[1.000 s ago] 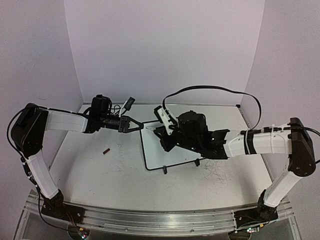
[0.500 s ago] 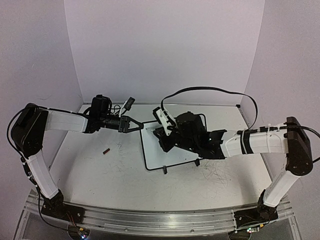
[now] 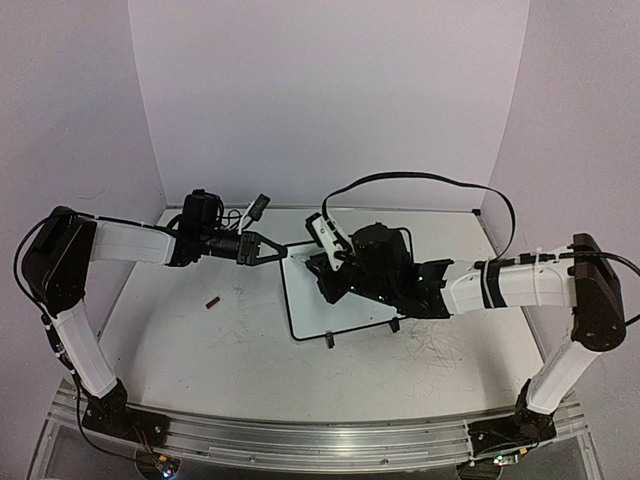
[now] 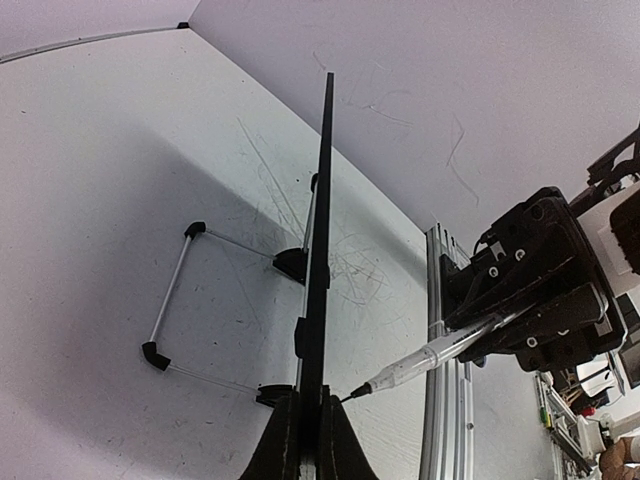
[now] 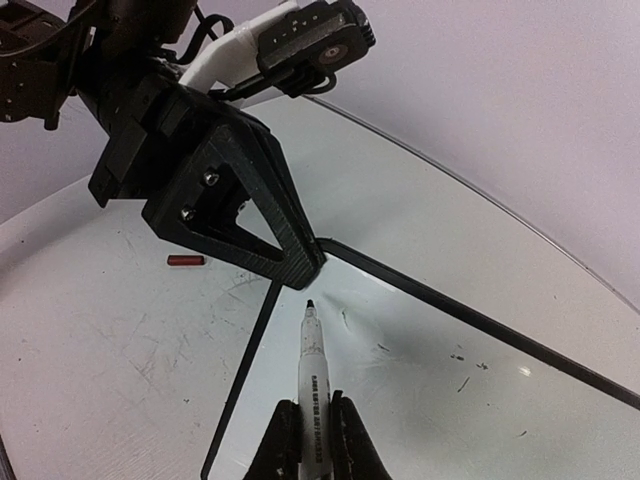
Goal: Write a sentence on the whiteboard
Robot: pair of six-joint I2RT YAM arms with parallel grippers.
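**Both claws clamped: one on the board's corner, one on a marker**

At the left of the overhead view, the left arm reaches across the scuffed white desk [image 3: 200,340] toward the middle. A small red-brown piece [image 3: 213,301] lies on the desk below that arm, well apart from everything else.

The left claw [image 3: 276,250] is pinched together on the upper left corner of the whiteboard [image 3: 318,305]. Its wrist view shows the thin black frame edge-on, rising from between the fingers.

The whiteboard sits in the middle of the overhead view, its two black feet at its lower edge and its right part covered by the right arm. In the right wrist view a few small dark marks [image 5: 455,356] dot the white face. They are too small to tell whether they are letters.

Right of the held corner, a white marker [image 5: 314,375] points its black tip at the board face, just beside the left claw's fingertips. The right claw [image 5: 313,420] is closed tight around the marker's barrel, at the bottom of its own wrist view. The right arm stretches in from the right edge of the overhead view.
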